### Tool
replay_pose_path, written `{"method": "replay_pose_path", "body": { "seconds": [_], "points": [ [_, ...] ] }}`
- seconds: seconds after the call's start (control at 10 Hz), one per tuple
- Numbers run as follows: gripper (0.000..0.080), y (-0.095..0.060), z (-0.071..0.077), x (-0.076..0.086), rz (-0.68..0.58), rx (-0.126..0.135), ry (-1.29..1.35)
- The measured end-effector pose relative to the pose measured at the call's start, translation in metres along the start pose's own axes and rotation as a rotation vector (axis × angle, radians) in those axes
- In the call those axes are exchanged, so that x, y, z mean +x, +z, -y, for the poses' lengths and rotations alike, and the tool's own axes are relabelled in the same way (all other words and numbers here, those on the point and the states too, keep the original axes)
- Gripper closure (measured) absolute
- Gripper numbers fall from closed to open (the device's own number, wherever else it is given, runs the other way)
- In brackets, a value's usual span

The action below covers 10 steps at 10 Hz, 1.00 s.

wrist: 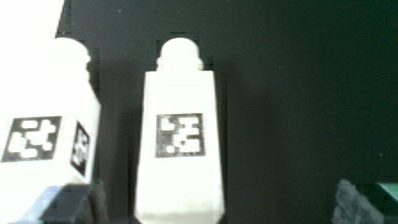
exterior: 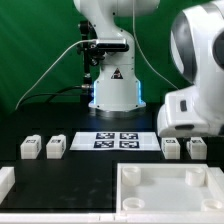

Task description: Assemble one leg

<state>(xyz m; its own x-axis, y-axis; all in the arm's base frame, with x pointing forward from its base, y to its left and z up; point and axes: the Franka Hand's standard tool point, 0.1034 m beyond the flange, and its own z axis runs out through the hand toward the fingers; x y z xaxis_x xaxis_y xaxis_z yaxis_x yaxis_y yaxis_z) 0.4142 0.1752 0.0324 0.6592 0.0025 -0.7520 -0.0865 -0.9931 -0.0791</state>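
Leg: the white plastic leg [wrist: 178, 130] lies flat on the black table [wrist: 302, 100] with its tag facing up. A second leg [wrist: 45, 130] lies just beside it, with a narrow gap between them.
Other view: in the exterior view you find a left pair [exterior: 30, 148] and a right pair [exterior: 172, 148] of such legs on either side of the marker board [exterior: 112, 140]. The wrist camera looks at the right pair.
Handling: I judge the leg to be light, stiff and not fragile. Its smooth plastic may be a little slippery.
Where to hold: take it on the two long flat sides, near the middle, and not on the rounded knob at its end.
Jaws: the gripper [wrist: 217, 200] is wide open and holds nothing. Its dark fingers [wrist: 63, 205] show on both sides of the leg and, as far as I can see, do not touch it.
Risk: the second leg is close, so you must bring one finger into the gap without pushing it.
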Motion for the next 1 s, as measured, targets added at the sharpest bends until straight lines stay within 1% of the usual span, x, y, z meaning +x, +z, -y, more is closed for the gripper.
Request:
{"method": "replay_pose_path", "body": {
  "seconds": [0.1, 0.4, 0.6, 0.8, 0.9, 1.0],
  "points": [
    [0.0151, 0.001, -0.001, -0.001, 0.015, -0.001, 0.000],
    [0.0151, 0.003, 0.000, 0.000, 0.011, -0.001, 0.000],
    [0.0151, 0.021, -0.003, -0.003, 0.020, -0.008, 0.005],
    [0.0151, 0.040, -0.003, -0.008, 0.037, -0.022, 0.008],
    [0.0151, 0.043, -0.004, -0.008, 0.032, -0.021, 0.006],
    [0.0151, 0.043, -0.004, -0.007, 0.031, -0.021, 0.007]
  ]
}}
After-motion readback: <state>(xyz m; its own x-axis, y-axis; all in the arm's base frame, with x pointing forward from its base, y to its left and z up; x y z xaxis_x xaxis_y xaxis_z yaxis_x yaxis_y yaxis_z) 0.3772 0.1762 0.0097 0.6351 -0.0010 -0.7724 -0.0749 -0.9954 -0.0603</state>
